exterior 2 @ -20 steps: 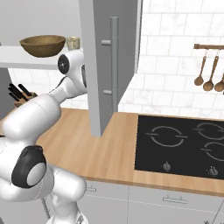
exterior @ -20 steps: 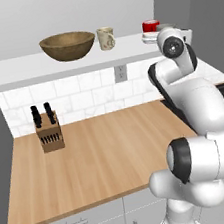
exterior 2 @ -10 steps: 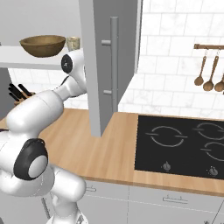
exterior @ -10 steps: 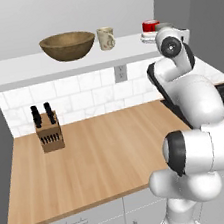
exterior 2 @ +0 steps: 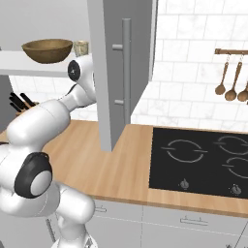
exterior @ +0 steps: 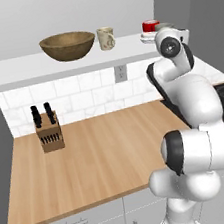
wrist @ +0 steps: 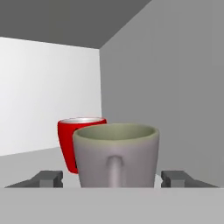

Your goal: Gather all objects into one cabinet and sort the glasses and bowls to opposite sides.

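In the hand view a small grey cup (wrist: 116, 153) stands upright on the white shelf (exterior: 52, 67) of the cabinet, between the tips of my gripper (wrist: 113, 178). The fingertips (wrist: 48, 178) are spread to either side of it and the gripper is open. A red cup (wrist: 72, 140) stands just behind the grey one, slightly left, close to the cabinet's grey side wall. Further left on the same shelf sit the brown wooden bowl (exterior: 68, 45) and the cream mug (exterior: 105, 37), with the red cup (exterior: 150, 26) at the right end by my wrist.
The grey cabinet door (exterior 2: 121, 72) hangs open just right of my arm. A knife block (exterior: 48, 133) stands on the wooden counter (exterior: 100, 161) at the back left. The black hob (exterior 2: 198, 160) lies to the right, with wooden spoons (exterior 2: 227, 77) on the wall.
The gripper has gone from shut to open, letting go of the grey cup on the shelf. The arm has hardly moved.
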Controlling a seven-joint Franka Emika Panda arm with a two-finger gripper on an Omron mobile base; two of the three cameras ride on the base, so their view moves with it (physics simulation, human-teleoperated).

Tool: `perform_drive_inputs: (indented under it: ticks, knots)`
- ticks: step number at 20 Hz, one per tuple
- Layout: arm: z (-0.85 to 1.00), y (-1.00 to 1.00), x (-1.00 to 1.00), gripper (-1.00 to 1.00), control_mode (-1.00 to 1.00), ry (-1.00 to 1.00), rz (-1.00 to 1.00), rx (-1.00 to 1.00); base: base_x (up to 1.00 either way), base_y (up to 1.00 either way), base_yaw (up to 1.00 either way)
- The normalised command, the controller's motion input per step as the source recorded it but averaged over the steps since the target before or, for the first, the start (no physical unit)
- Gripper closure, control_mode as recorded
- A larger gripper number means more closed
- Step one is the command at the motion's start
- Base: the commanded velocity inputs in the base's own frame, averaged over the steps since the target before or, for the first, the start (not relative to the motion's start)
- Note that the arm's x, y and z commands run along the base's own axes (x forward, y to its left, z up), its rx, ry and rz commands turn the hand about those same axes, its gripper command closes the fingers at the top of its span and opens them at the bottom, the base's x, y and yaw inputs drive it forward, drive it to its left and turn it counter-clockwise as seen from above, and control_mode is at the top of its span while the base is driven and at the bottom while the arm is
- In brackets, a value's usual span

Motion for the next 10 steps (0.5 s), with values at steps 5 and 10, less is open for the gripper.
perform_drive_inputs:
  ticks: [5,10]
  knots:
    - [0.0,0.38,-0.15,-1.0,-1.0,0.0,0.01,0.0,0.0,0.0,0.0]
    - [0.0,0.61,-0.34,-1.0,-1.0,0.0,0.01,0.0,0.0,0.0,0.0]
